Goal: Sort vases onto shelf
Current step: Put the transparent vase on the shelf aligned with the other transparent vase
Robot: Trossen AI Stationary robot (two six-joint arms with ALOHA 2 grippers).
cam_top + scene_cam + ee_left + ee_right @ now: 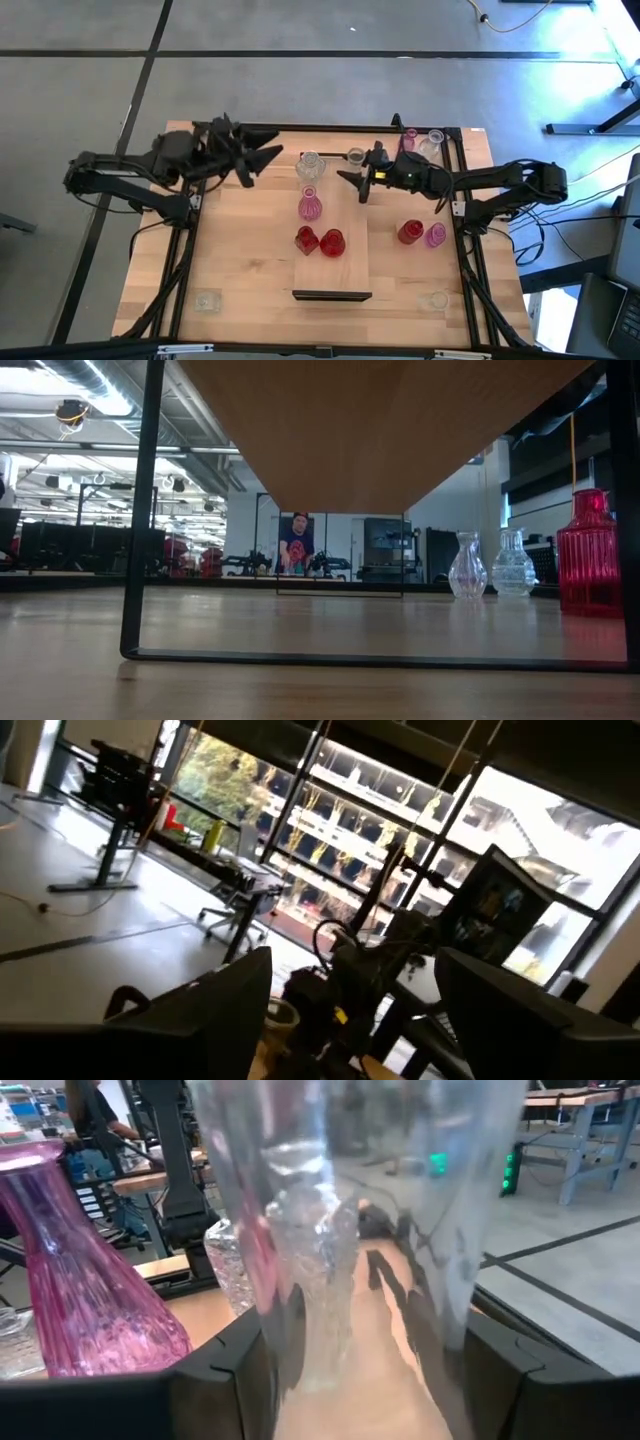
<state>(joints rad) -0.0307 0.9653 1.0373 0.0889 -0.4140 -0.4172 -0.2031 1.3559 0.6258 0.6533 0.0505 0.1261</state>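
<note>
The shelf (345,270) is a light-wood board on a black frame; its underside (380,420) fills the top of the low view. A pink vase (310,207) and two red vases (306,240) (331,243) stand on it. My right gripper (352,184) hovers over the shelf's far end, part open around a clear vase (360,1230). My left gripper (265,160) is open, raised over the table's far left and pointing right, touching nothing. A clear vase also stands on the shelf's far left corner. My right gripper has the clear vase's body (300,1320) between the two fingers (230,1370), which come level from the table's right. The vase stands roughly upright between them. Whether its base rests on the shelf does not show.
A pink and a clear vase (410,140) (433,140) stand at the far right corner. A red and a pink one (436,231) (435,236) sit right of the shelf. Squat clear ones (207,300) (435,300) are near the front corners. A person (296,543) is far behind the table.
</note>
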